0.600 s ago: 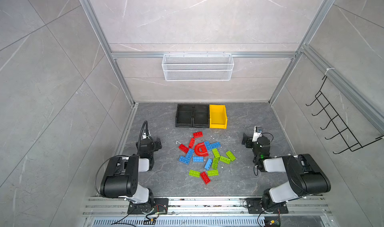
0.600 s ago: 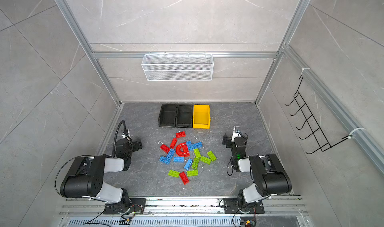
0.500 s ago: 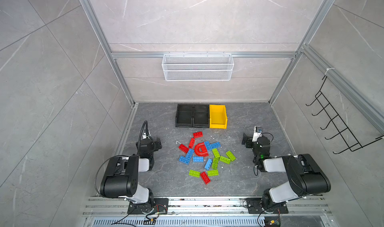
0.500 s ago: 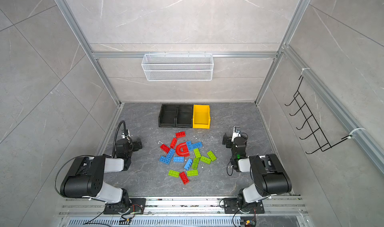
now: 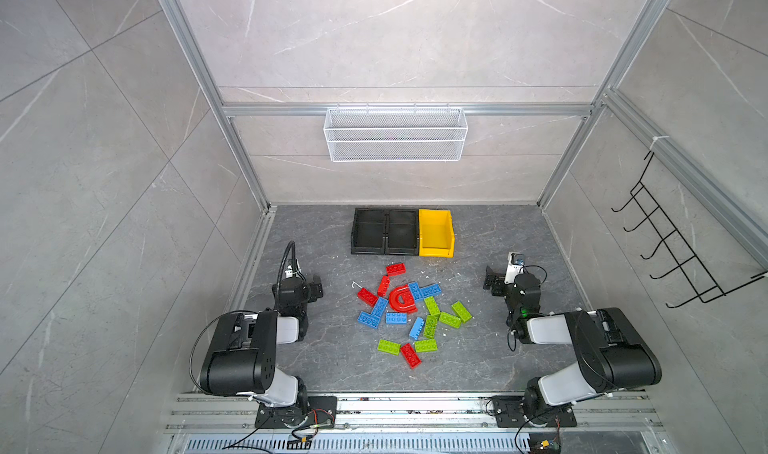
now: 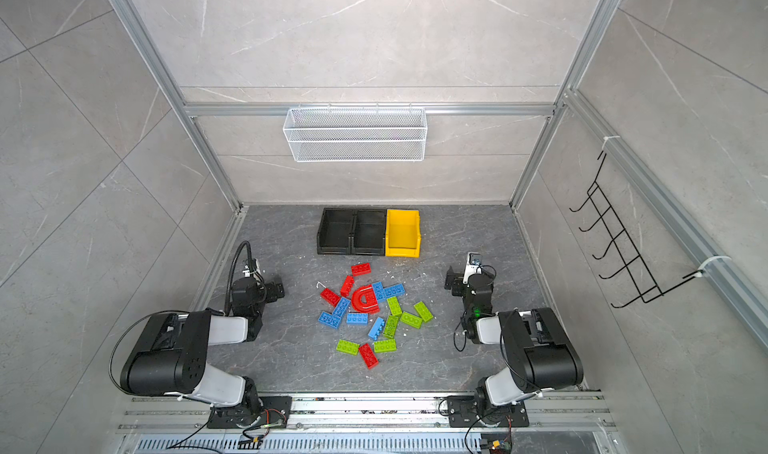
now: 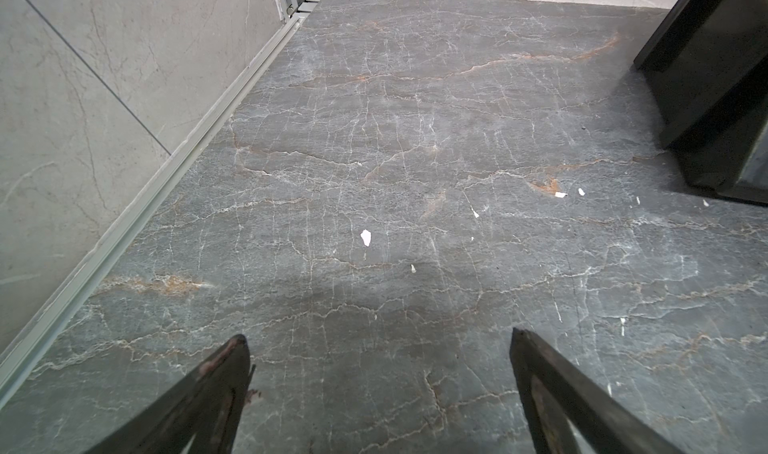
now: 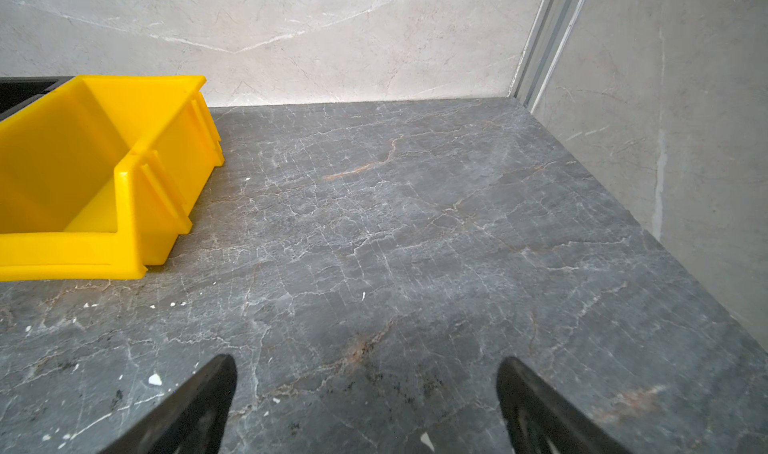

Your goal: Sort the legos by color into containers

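Seen from above, a grey stone counter (image 5: 478, 348) sits inside a pale tiled booth, with a white wire basket (image 5: 395, 140) hung on the far wall.

About twenty legos (image 5: 396, 318) lie in a loose heap at the middle of the counter. They are red, blue and lime green bricks, and a red arch (image 5: 402, 302) sits near the heap's centre. Every one of them is on the counter, outside the bins.

Just beyond the heap, three open bins stand in a row, touching side to side. Two black bins (image 5: 370, 233) are on the left and a yellow bin (image 5: 435, 251) is on the right. Their insides show only bare plastic.

The left pincer (image 7: 376, 339) sits low to the left of the heap, well apart from it. In its wrist view the two tips are spread wide with only bare counter between them, and a corner of a black bin shows at the edge.

The right pincer (image 8: 365, 362) sits low to the right of the heap, also well apart from it. Its tips are likewise spread wide and hold nothing, and the yellow bin shows off to one side of its wrist view.

Compared with half a second ago, nothing has visibly changed. The arms, the heap and the bins are all in the same places.
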Tool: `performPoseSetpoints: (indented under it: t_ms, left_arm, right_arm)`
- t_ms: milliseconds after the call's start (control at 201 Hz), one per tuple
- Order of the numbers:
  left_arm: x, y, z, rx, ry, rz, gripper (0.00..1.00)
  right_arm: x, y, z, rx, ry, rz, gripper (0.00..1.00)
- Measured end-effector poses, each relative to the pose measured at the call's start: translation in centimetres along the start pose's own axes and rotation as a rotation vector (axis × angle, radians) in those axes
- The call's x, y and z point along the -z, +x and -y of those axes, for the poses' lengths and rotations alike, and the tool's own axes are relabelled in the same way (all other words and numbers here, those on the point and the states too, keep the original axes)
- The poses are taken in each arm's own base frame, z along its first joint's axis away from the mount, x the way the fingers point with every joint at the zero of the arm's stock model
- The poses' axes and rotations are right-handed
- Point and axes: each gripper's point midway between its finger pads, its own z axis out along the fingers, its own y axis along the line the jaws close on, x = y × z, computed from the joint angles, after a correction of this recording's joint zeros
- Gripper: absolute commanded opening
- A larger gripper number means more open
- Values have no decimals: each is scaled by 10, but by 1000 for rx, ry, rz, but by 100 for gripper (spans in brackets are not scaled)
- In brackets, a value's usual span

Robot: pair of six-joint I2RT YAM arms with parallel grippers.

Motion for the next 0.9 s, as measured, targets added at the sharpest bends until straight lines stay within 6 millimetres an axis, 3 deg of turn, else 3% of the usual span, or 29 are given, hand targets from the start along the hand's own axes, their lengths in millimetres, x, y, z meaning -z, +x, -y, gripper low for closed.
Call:
performPoseSetpoints:
  t_ms: [901]
  left_arm:
    - [0, 0, -1, -2, -3, -9, 100]
  right_arm:
    - [2, -4, 2, 1, 6, -17, 98]
